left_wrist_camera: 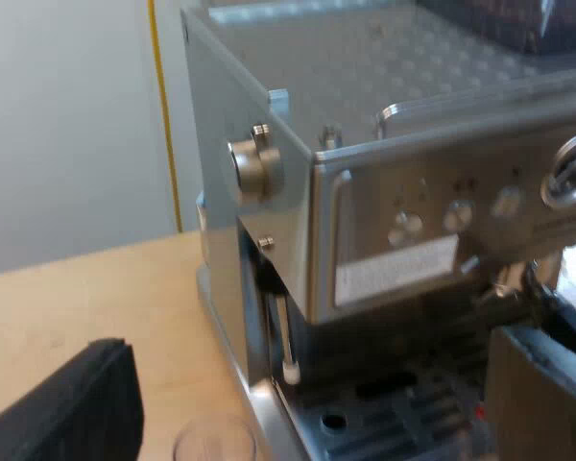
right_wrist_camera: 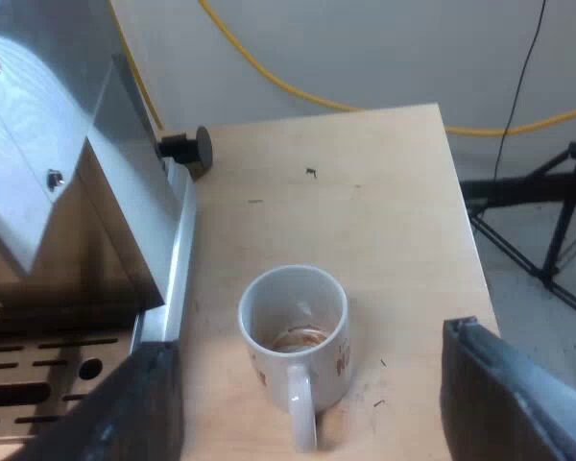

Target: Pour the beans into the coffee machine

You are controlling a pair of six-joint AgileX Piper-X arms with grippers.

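One mug (right_wrist_camera: 294, 331) beneath the right gripper (right_wrist_camera: 312, 370), jaws spread, empty. The left gripper (left_wrist_camera: 312, 384), likewise spread, faces one espresso machine (left_wrist_camera: 413, 192), one measuring glass (left_wrist_camera: 214, 440) beside it.

A white mug (right_wrist_camera: 293, 336) with brown residue inside stands upright on the wooden table (right_wrist_camera: 365, 211); a yellow cable (right_wrist_camera: 288, 86) runs along the wall (right_wrist_camera: 384, 48) behind.

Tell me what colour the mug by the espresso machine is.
The ceramic mug is white with reddish print, best seen in the right wrist view.
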